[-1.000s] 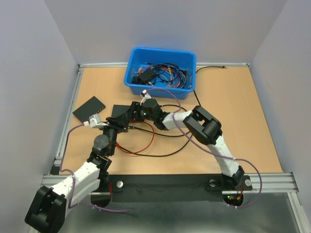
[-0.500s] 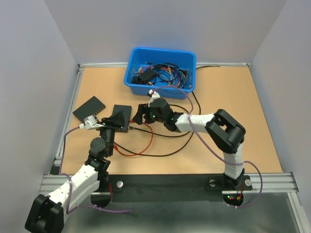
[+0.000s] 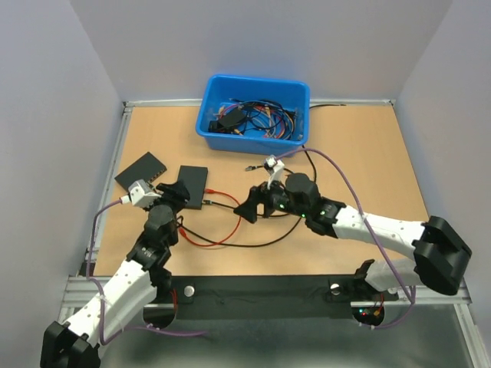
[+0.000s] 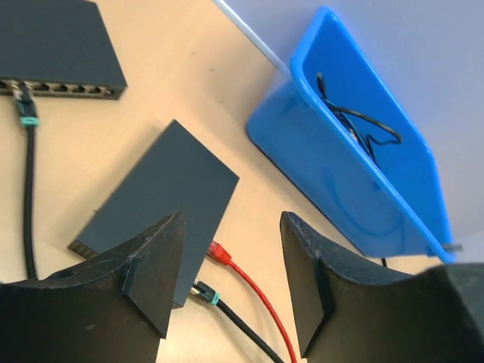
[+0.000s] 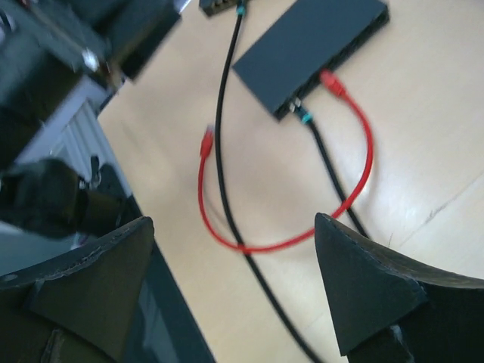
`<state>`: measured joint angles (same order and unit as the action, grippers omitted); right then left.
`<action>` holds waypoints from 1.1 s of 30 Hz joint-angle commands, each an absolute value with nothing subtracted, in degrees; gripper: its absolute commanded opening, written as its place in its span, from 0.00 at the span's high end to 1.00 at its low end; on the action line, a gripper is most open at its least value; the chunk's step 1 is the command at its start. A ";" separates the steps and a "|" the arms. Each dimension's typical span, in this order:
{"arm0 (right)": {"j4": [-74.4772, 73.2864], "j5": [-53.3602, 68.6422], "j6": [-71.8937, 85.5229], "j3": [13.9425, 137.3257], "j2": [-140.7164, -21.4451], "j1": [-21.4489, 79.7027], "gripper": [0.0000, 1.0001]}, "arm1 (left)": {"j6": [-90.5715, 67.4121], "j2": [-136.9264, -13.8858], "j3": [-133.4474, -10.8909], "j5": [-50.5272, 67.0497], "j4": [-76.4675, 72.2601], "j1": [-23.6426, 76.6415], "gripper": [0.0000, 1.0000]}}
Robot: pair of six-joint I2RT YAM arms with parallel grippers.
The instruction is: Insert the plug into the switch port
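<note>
The plug (image 4: 219, 252) sits at the switch's (image 4: 162, 193) front edge beside a black plug (image 4: 204, 295), seemingly seated, with left tool (image 4: 231, 227) and right tool (image 5: 233, 223) gaping empty, so only checking its seating and backing off seem left.

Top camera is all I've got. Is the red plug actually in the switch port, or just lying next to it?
Observer: In the left wrist view the red plug meets the port edge of the near switch and looks inserted, right beside a black cable's teal-booted plug.
Operator: Is either claw holding anything?
Observer: No. The left claw and the right claw are both open, with nothing between the fingers.
Operator: Anything else loose?
Observer: The red cable's other end lies on the table in the right wrist view, plugged into nothing.
</note>
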<state>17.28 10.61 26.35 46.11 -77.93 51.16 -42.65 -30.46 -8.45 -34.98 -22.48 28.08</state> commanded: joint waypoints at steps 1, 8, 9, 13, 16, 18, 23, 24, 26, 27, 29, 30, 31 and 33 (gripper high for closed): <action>14.86 11.43 26.72 38.96 -70.33 53.52 0.08 | -40.70 -28.48 -16.08 -42.01 -9.51 28.39 0.36; 13.01 9.75 30.84 29.90 -56.62 53.88 0.08 | -32.80 -24.17 -18.36 -39.82 -8.35 28.30 0.38; 13.01 10.19 31.46 29.10 -55.30 53.88 0.08 | -32.44 -23.82 -18.54 -39.73 -8.26 28.21 0.38; 12.75 10.99 34.01 26.72 -49.84 53.88 0.00 | -32.00 -21.54 -18.11 -40.08 -8.70 28.30 0.38; 11.34 10.90 34.71 26.02 -48.17 53.88 0.00 | -31.38 -20.13 -17.32 -41.04 -8.44 28.30 0.39; 11.16 10.20 35.07 25.40 -47.73 53.88 0.00 | -31.46 -19.25 -16.44 -41.04 -8.09 28.21 0.39; 11.34 8.44 36.21 21.98 -47.20 53.88 0.00 | -31.29 -14.95 -14.86 -41.83 -7.82 28.21 0.39; 11.25 8.09 36.38 21.54 -47.11 53.88 0.00 | -31.29 -14.25 -14.42 -41.92 -7.74 28.30 0.38; 11.51 7.48 36.39 19.96 -46.93 53.88 0.00 | -31.29 -12.84 -13.89 -41.92 -7.82 28.21 0.39; 11.60 7.21 36.39 19.43 -46.76 53.88 0.00 | -31.38 -12.40 -13.54 -42.01 -7.82 28.21 0.38; 11.95 7.03 36.74 18.64 -46.23 53.88 0.00 | -31.29 -11.69 -13.36 -42.10 -7.91 28.21 0.38; 12.21 6.94 36.83 18.20 -45.62 53.88 0.00 | -31.29 -11.69 -13.36 -42.19 -7.91 28.21 0.39; 12.22 6.86 36.91 18.02 -45.62 53.88 0.00 | -31.29 -11.69 -13.36 -42.19 -7.91 28.30 0.38; 12.22 5.46 37.26 17.06 -44.30 53.88 0.00 | -31.29 -11.78 -13.36 -42.10 -7.91 28.21 0.39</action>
